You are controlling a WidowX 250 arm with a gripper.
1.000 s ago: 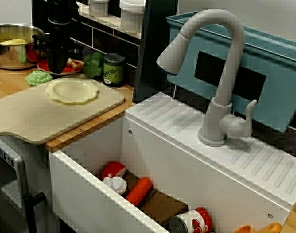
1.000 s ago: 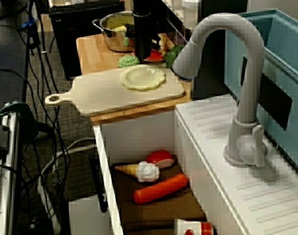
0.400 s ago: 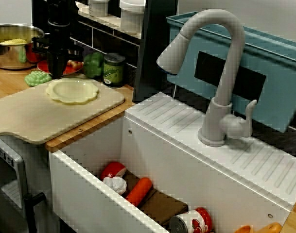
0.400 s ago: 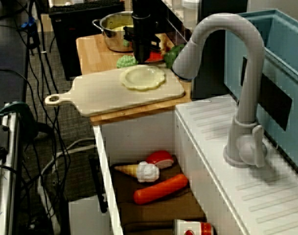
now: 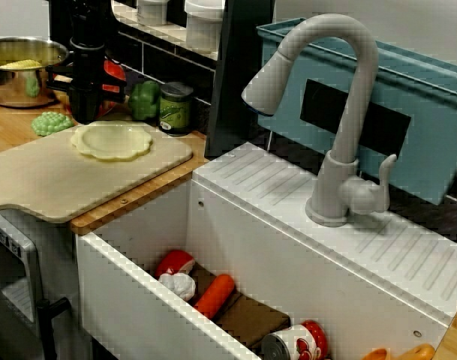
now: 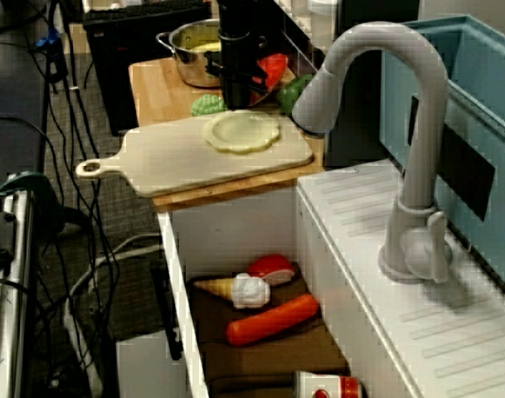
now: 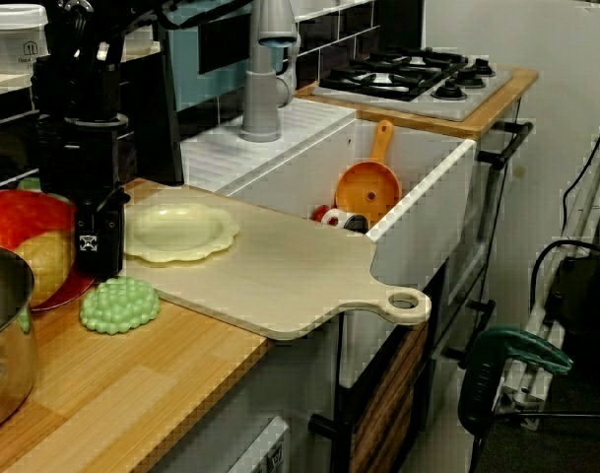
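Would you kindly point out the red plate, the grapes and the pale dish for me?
Red plate (image 5: 114, 75): view over the sink, its red surface.
Grapes (image 7: 120, 304): view from the counter end, middle of the bunch.
Pale dish (image 7: 176, 232): view from the counter end, its hollow centre.

A play kitchen, probably set up in a lab: faucet (image 5: 353, 112) over a white sink (image 5: 251, 240), stove burners (image 7: 408, 74) at upper right, loose cables (image 6: 60, 62) across the floor at left.

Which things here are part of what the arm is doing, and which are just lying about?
In hand: gripper; red plate, tilted up in its grip; yellow food on it.
Lying about: green grapes; cream dish; cutting board; pot; carrot.
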